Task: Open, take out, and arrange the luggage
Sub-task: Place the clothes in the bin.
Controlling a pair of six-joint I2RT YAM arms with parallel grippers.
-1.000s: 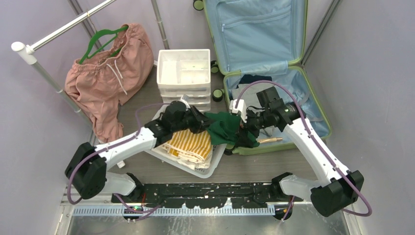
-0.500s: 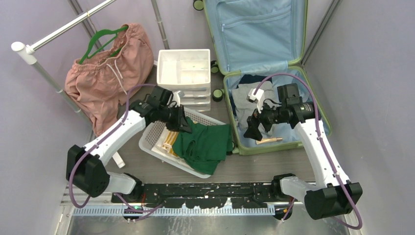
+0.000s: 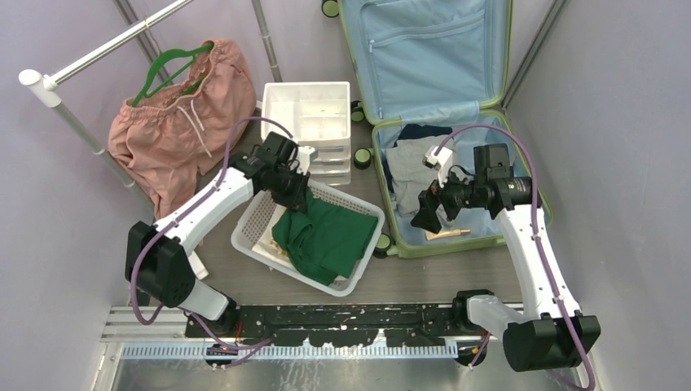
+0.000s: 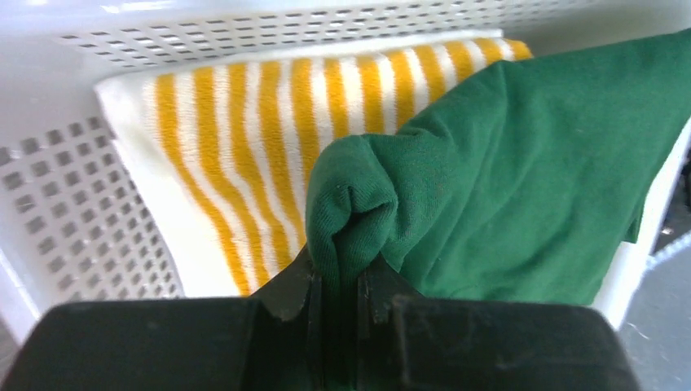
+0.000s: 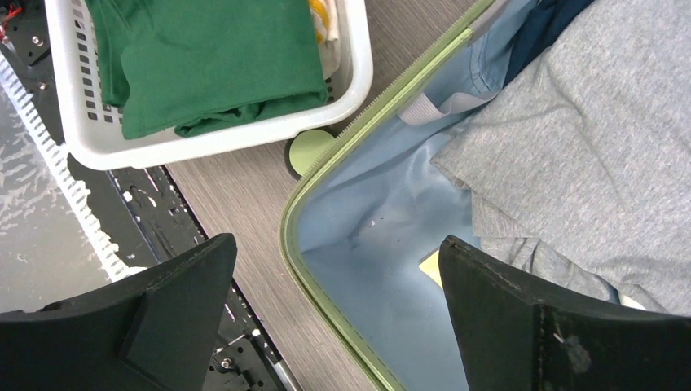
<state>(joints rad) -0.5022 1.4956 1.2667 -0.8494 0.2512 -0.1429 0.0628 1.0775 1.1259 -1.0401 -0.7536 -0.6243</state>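
The light-green suitcase [image 3: 521, 175] lies open at the right, its blue-lined lid [image 3: 424, 57] raised against the back. Grey and dark clothes [image 3: 411, 163] lie inside; the grey one also shows in the right wrist view [image 5: 587, 138]. My left gripper [image 3: 295, 198] is shut on a fold of the green garment [image 3: 322, 240], which lies in the white basket [image 3: 253, 221] over a yellow-striped cloth [image 4: 244, 155]. In the left wrist view the gripper [image 4: 342, 281] pinches the green garment [image 4: 521, 179]. My right gripper [image 3: 425, 213] hangs open and empty over the suitcase's near-left corner [image 5: 326, 269].
A white drawer unit [image 3: 308, 122] stands behind the basket. Pink shorts [image 3: 175, 130] hang on a green hanger from a rail [image 3: 90, 57] at the left. A yellow flat item [image 3: 448, 234] lies in the suitcase. Purple walls close both sides.
My left gripper has drawn the green garment left and down into the basket, over the striped cloth. My right gripper has let go of it and moved right over the suitcase, open.
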